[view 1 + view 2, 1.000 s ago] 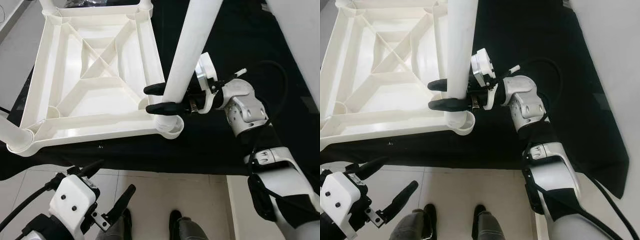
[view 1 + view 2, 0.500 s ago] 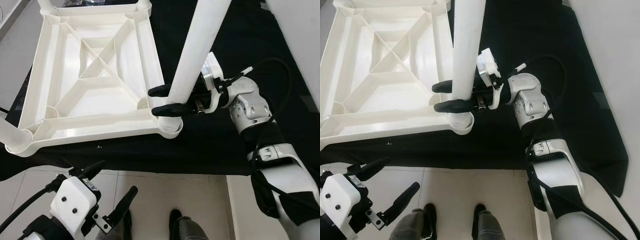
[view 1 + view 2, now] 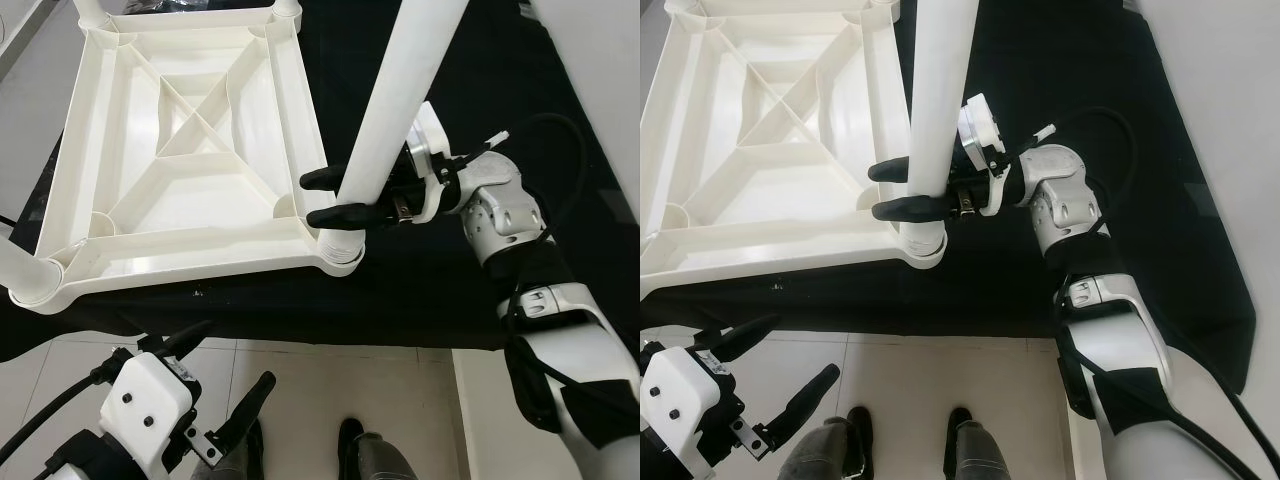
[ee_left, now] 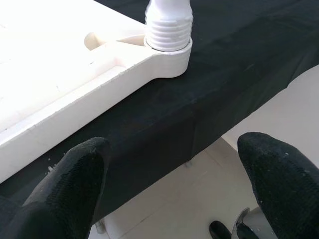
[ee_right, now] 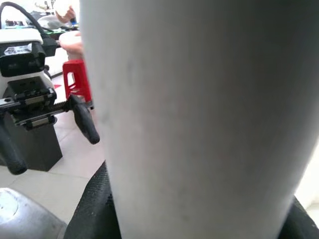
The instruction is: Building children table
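Observation:
A white plastic tabletop [image 3: 190, 262] lies upside down on a black cloth [image 3: 420, 290]. My right gripper [image 3: 312, 198] is shut on a long white leg [image 3: 400, 90], low on its shaft. The leg stands a little tilted, with its ribbed lower end in the near right corner socket [image 3: 340, 252]. In the left wrist view a threaded leg end [image 4: 168, 25] sits in a corner socket. My left gripper [image 3: 228, 358] hangs open and holds nothing, at about table-top height in front of the cloth edge.
More white legs stand in the near left corner [image 3: 20, 265] and the two far corners [image 3: 95, 10]. A person's shoes [image 3: 360, 455] are on the tiled floor just below. A red stool [image 5: 75, 82] and dark equipment show beyond the leg.
My right gripper has shifted slightly to the right with the leg, and the leg leans a bit more. The left arm has stayed where it was.

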Available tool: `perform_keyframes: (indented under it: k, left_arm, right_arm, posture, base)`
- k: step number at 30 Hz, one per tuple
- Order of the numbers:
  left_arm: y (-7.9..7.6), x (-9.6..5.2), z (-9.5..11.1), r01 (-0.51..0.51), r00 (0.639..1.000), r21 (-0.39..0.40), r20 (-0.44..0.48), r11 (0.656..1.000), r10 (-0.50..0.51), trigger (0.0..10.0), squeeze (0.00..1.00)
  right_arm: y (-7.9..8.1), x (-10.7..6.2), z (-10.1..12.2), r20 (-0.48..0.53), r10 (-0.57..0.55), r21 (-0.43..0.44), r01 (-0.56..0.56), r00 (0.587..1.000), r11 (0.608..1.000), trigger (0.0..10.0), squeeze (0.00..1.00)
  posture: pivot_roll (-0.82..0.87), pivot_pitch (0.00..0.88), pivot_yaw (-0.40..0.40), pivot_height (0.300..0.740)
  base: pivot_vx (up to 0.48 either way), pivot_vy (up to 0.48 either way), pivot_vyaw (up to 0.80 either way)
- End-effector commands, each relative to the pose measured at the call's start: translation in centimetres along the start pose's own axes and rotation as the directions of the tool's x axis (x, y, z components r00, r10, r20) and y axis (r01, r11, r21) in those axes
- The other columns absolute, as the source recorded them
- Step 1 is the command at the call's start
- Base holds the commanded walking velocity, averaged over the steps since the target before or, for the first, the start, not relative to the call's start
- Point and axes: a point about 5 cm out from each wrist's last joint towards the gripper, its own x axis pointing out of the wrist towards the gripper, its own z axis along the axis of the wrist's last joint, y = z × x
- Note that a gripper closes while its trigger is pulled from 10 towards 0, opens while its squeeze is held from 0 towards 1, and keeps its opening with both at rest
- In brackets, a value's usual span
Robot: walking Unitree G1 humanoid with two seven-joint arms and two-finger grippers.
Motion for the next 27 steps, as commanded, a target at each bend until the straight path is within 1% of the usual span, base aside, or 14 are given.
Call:
perform_keyframes:
  k: [1,9,13,17,20,21,23,27]
  left_arm:
    - [-0.3,-0.3,0.2,0.021,1.000,0.006,-0.005,1.000,-0.021,10.0,0.00]
    - [-0.3,-0.3,0.2,0.022,1.000,0.004,-0.004,1.000,-0.022,10.0,0.00]
    - [-0.3,-0.3,0.2,0.021,1.000,0.005,-0.004,1.000,-0.021,10.0,0.00]
    - [-0.3,-0.3,0.2,0.021,1.000,0.005,-0.005,1.000,-0.021,10.0,0.00]
    - [-0.3,-0.3,0.2,0.021,1.000,0.005,-0.005,1.000,-0.021,10.0,0.00]
    - [-0.3,-0.2,0.2,0.021,1.000,0.004,-0.005,1.000,-0.021,10.0,0.00]
    - [-0.3,-0.2,0.2,0.022,1.000,0.004,-0.004,1.000,-0.022,10.0,0.00]
    - [-0.4,-0.1,0.2,0.021,1.000,0.004,-0.003,1.000,-0.021,10.0,0.00]
  right_arm:
    - [0.5,0.0,-0.9,-0.037,0.027,0.031,-0.026,0.999,0.999,10.0,0.00]
    - [0.7,0.1,-0.9,-0.046,0.046,0.040,-0.044,0.998,0.998,10.0,0.00]
    - [0.9,0.4,-1.1,-0.041,0.060,0.043,-0.058,0.997,0.997,10.0,0.00]
    - [1.1,1.1,-1.3,-0.048,0.079,0.019,-0.079,0.996,0.997,10.0,0.00]
    - [1.1,1.3,-1.3,-0.049,0.082,0.012,-0.082,0.995,0.997,10.0,0.00]
    - [1.1,1.5,-1.5,-0.070,0.083,0.003,-0.083,0.994,0.997,10.0,0.00]
    - [1.1,2.0,-1.7,-0.094,0.049,-0.009,-0.050,0.994,0.999,10.0,0.00]
    - [0.9,1.8,-2.0,-0.133,-0.038,0.001,0.039,0.990,0.999,10.0,0.00]
  posture:
    - [0.13,0.391,-0.067,0.740]
    - [0.13,0.392,-0.067,0.740]
    - [0.13,0.392,-0.067,0.740]
    - [0.13,0.391,-0.068,0.740]
    - [0.13,0.391,-0.068,0.740]
    - [0.13,0.390,-0.069,0.740]
    - [0.12,0.390,-0.070,0.740]
    - [0.12,0.388,-0.072,0.740]
  base:
    - [0.000,0.000,0.00]
    - [0.000,0.000,0.00]
    - [0.000,0.000,0.00]
    - [0.000,0.000,0.00]
    - [0.000,0.000,0.00]
    - [0.000,0.000,0.00]
    - [0.000,0.000,0.00]
    - [0.000,0.000,0.00]
